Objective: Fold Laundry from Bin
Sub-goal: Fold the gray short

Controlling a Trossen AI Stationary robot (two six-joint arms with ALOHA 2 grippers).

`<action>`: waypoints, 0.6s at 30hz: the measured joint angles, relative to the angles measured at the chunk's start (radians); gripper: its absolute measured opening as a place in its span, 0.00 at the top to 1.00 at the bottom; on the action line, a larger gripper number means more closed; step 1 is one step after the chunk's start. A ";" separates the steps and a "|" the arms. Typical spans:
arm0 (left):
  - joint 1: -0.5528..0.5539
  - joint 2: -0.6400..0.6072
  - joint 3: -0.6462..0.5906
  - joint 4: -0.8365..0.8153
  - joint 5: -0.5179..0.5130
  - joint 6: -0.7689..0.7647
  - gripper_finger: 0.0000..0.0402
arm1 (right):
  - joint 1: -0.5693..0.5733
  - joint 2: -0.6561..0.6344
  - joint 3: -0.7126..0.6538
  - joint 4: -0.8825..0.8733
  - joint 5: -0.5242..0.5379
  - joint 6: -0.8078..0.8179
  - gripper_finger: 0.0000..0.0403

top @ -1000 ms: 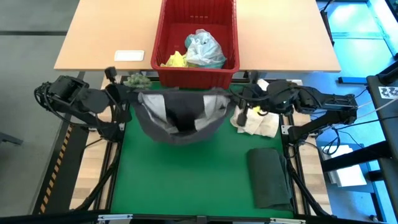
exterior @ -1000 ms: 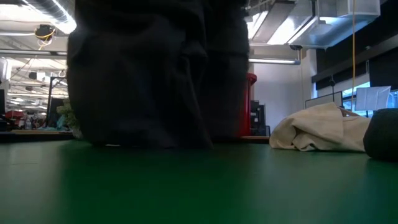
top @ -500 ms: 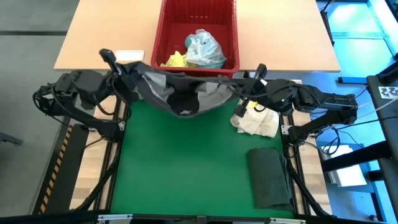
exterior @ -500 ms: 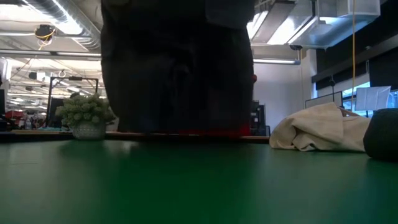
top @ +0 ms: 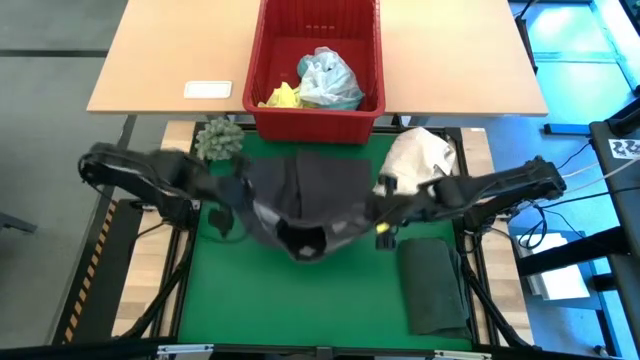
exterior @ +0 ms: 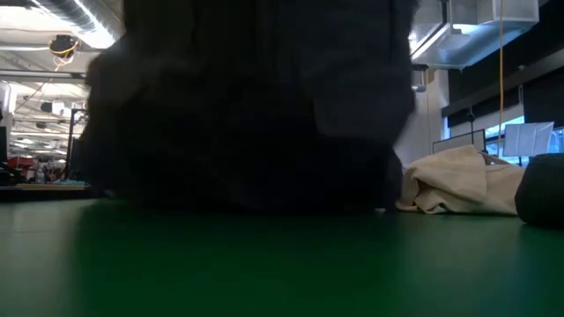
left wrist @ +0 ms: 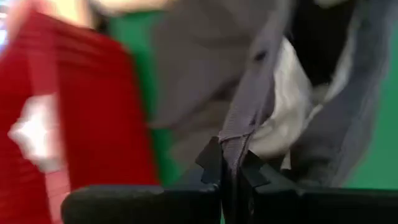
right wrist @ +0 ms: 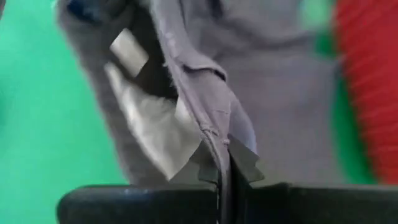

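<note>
A grey garment (top: pixel 305 200) hangs spread between my two grippers over the middle of the green mat (top: pixel 300 300). In the low view the grey garment (exterior: pixel 247 106) fills the centre, reaching down to about mat level. My left gripper (top: pixel 232 190) is shut on its left end and my right gripper (top: pixel 385 212) on its right end. The red bin (top: pixel 315 100) stands on the wooden table beyond the mat, with light turquoise-blue (top: pixel 328 80) and yellow (top: pixel 280 97) laundry inside. A folded dark green-black garment (top: pixel 435 285) lies flat on the mat's near right. My left gripper pinches a stitched hem edge (left wrist: pixel 239 134) of the grey garment between its two fingers (left wrist: pixel 211 163). The cloth runs away from the fingers toward the other arm, sagging in the middle. My right gripper pinches a hem edge (right wrist: pixel 214 134) at the garment's opposite end between its two fingers (right wrist: pixel 242 163). The cloth hangs from it in loose folds.
A cream-white cloth bundle (top: pixel 420 152) lies at the mat's far right, just behind my right arm. A small green spiky ball (top: pixel 220 140) sits at the far left corner. A white card (top: pixel 208 90) lies on the wooden table left of the bin.
Both grippers first rose with the grey garment toward the bin at the far edge, then swung back toward the table's near edge. The garment now hangs over the middle of the mat and lower.
</note>
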 joint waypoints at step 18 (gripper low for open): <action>-0.285 0.162 -0.488 0.477 0.380 -0.531 0.92 | 0.052 0.141 -0.339 0.497 -0.514 0.115 0.79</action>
